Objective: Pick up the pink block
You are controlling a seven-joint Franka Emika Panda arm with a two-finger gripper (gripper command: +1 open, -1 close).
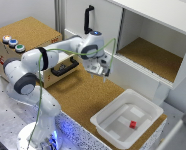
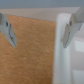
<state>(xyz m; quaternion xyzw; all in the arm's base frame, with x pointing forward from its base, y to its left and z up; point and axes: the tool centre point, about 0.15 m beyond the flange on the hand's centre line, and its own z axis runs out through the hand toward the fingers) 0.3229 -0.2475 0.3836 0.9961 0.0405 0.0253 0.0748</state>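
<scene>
Lying inside the white tub (image 1: pixel 107 121), the pink block (image 1: pixel 133 124) is seen resting on the tub's floor, apart from every wall and closer to the wall on the exterior view's right. It appears as a tiny pink cube, far smaller than the gripper (image 1: pixel 104 71). The tub is set on a cork-covered surface (image 1: pixel 83 95), toward the exterior view's lower right. The gripper is held well above that cork surface and well apart from the block, up and toward the exterior view's left of the tub, with nothing between its fingers. In the wrist view the two fingers (image 2: pixel 8 31) are shown spread wide, with cork and a white edge, apparently the tub's rim (image 2: pixel 61 47), visible between them; the block itself is not caught in that view. Beyond the gripper a white cabinet (image 1: pixel 158 30) with a cork-lined shelf is seen, and a cork-topped box (image 1: pixel 25 35) bearing coloured buttons is placed behind the arm.
</scene>
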